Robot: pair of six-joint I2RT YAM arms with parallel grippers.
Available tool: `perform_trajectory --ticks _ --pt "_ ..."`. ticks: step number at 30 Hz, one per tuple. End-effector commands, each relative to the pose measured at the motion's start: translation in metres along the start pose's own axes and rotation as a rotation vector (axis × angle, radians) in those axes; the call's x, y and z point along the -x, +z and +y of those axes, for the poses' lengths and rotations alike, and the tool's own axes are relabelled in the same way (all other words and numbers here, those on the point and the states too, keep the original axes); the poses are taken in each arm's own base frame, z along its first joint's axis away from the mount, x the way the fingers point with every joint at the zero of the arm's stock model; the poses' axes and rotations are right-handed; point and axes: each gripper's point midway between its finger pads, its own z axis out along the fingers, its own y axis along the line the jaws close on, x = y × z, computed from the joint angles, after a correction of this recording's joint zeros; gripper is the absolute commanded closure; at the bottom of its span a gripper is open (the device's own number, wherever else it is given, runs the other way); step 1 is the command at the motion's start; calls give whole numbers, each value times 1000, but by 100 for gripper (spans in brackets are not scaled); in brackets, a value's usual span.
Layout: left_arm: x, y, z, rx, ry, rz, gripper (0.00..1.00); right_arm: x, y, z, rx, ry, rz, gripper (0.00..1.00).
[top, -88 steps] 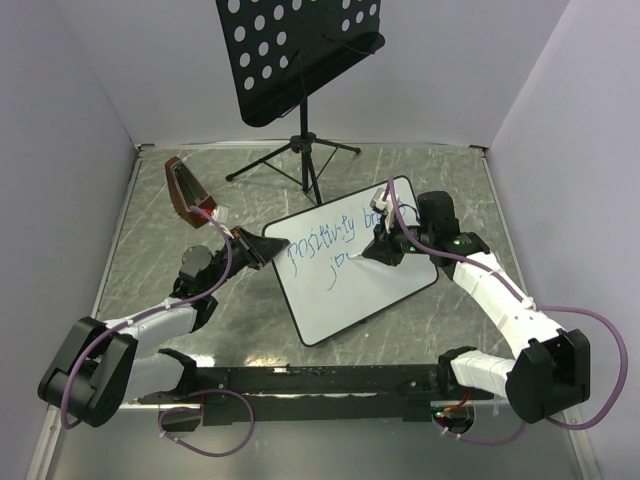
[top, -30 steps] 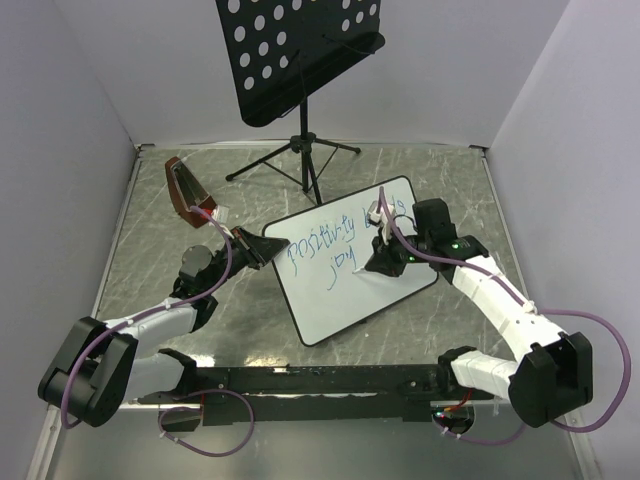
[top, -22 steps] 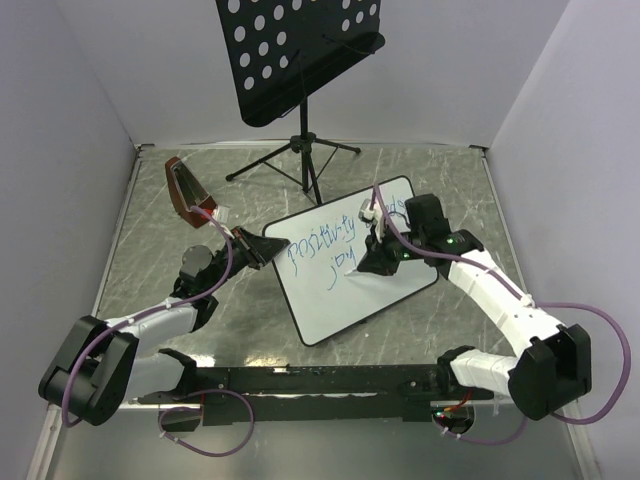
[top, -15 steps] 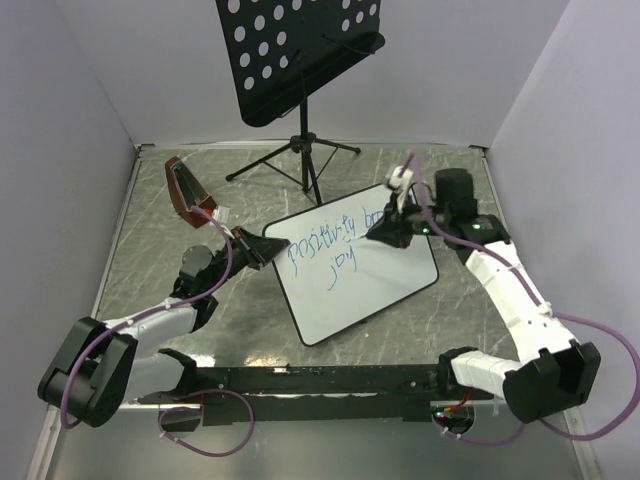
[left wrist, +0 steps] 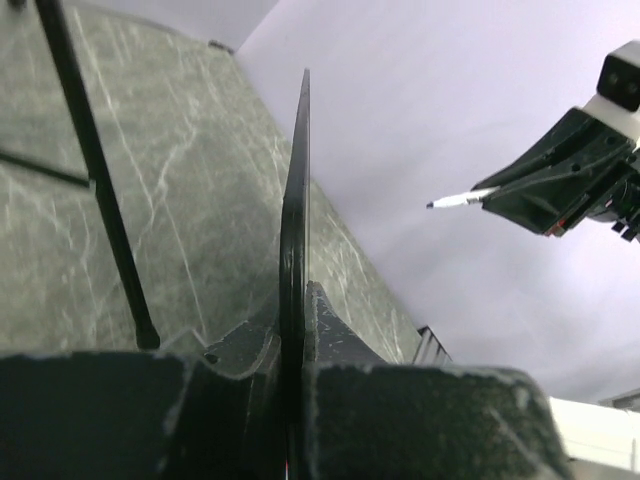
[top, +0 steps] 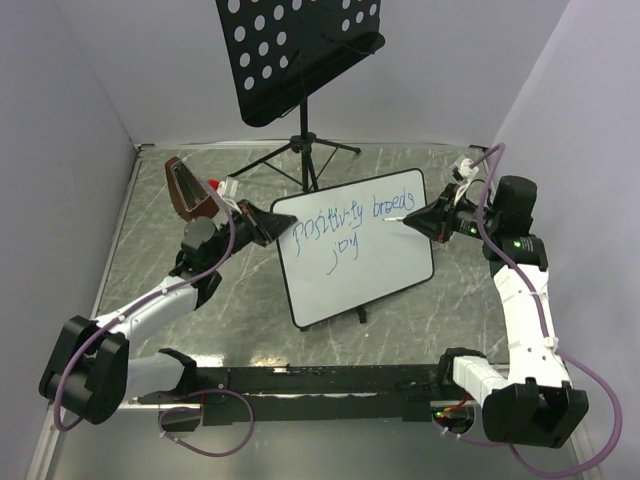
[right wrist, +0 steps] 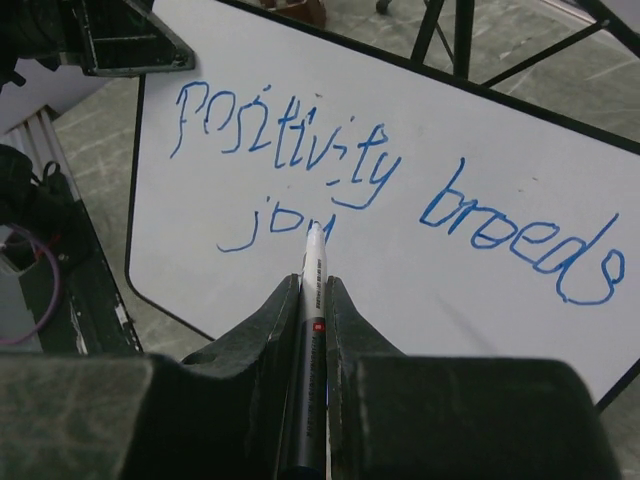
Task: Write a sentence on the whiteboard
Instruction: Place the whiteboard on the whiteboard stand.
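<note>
Whiteboard from the top view: a white rectangle with rounded corners and a thin black rim, just in front of the stand on the arms' side, its face tipped up toward the camera. A small black foot shows at its near long edge. The sentence runs in thin blue marker, "positivity breeds" on one line and "joy" beneath it. The left gripper, to the near left of the stand, is clamped on the board's short edge. The right gripper, to the near right of the stand, pinches a marker whose tip points toward the word "joy".

Left wrist view: the whiteboard shows edge-on as a thin dark blade between the left gripper fingers, which press both its faces. A stand leg crosses to its left. The marker tip hangs in the air, apart from the board.

Right wrist view: the right gripper fingers close tightly on the marker. Beyond its tip the whiteboard carries the sentence, the letters uneven and sloping. Stand legs pass behind the far rim.
</note>
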Motion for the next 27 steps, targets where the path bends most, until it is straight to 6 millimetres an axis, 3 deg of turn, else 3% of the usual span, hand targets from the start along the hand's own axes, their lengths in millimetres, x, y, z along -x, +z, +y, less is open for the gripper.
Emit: perform_trajectory --ticks 1,11,19,21,27 --pt "63 17 -34 -94 141 -144 99 19 -10 13 48 -50 -72 100" --pt "85 23 -20 -144 196 -67 99 11 -13 13 42 -41 -71 100" --pt "60 9 4 -257 183 121 99 6 -13 10 37 -35 -65 100" --pt "59 5 16 -255 175 133 99 5 -13 11 40 -34 -64 100" --pt "59 -3 25 -294 238 126 99 3 -12 9 36 -32 -64 100"
